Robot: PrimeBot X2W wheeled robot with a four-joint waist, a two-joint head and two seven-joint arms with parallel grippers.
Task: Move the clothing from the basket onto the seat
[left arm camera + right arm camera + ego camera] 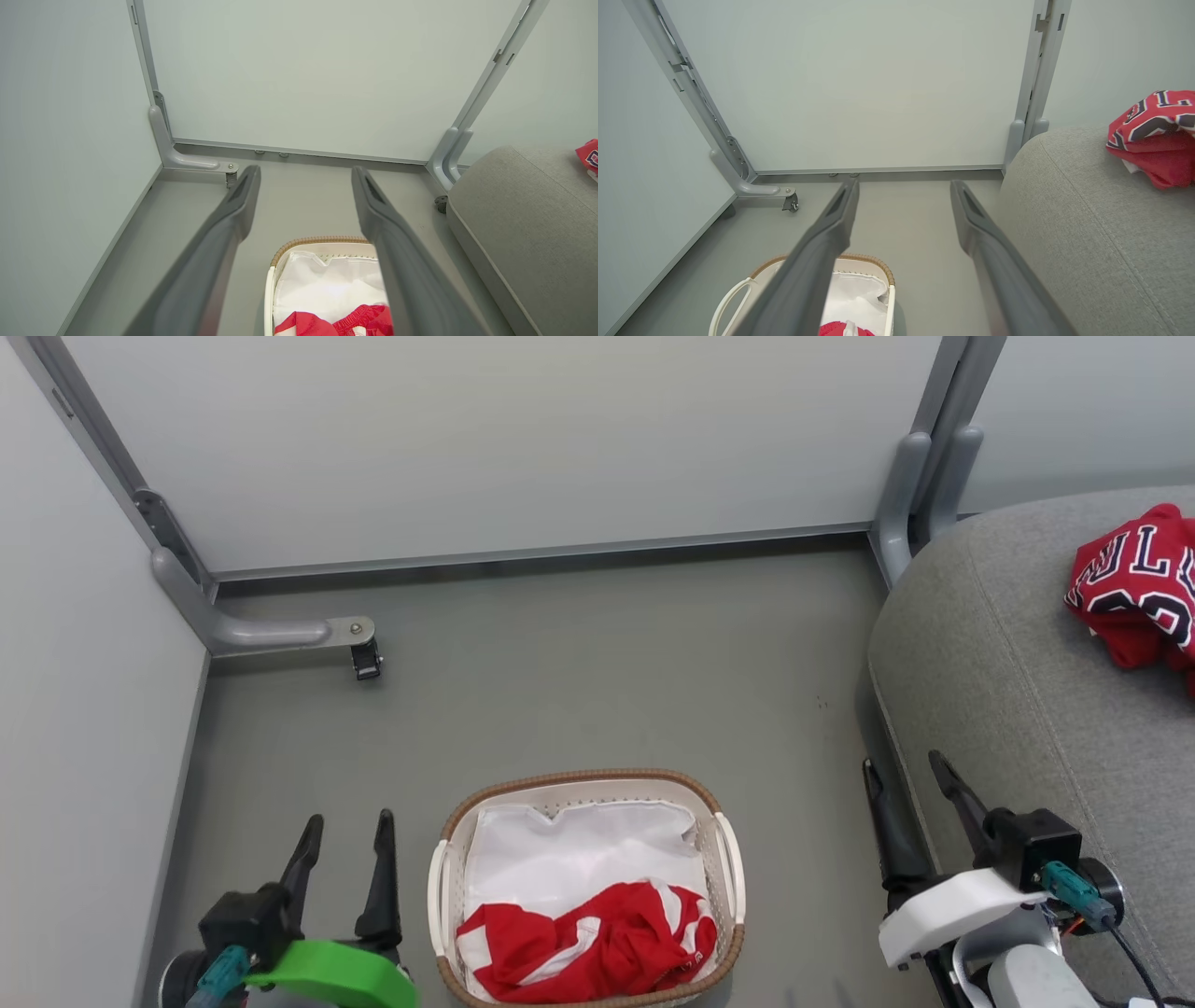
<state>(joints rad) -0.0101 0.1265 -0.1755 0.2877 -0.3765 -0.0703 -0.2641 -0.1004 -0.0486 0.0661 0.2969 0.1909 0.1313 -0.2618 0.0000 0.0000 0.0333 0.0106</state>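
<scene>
The cream basket [729, 868] with a brown woven rim stands on the floor at the bottom centre. Crumpled red clothing with white stripes [588, 943] lies in its near half on a white liner sheet [579, 849]. A red jersey with black lettering [1134, 583] rests on the grey seat [1018, 691] at the right. My left gripper [347, 821] is open and empty, left of the basket. At the seat's left edge my right gripper [904, 763] stands open and empty. The basket [275, 261] and the clothing [336, 322] show between my left fingers [233, 205]. The jersey [1153, 135] lies on the seat [1087, 224].
Pale partition panels [504, 439] close off the back and left. A grey metal foot with a castor [364, 658] juts onto the floor at the back left, another post [910, 495] stands by the seat. Grey floor [607, 672] lies beyond the basket.
</scene>
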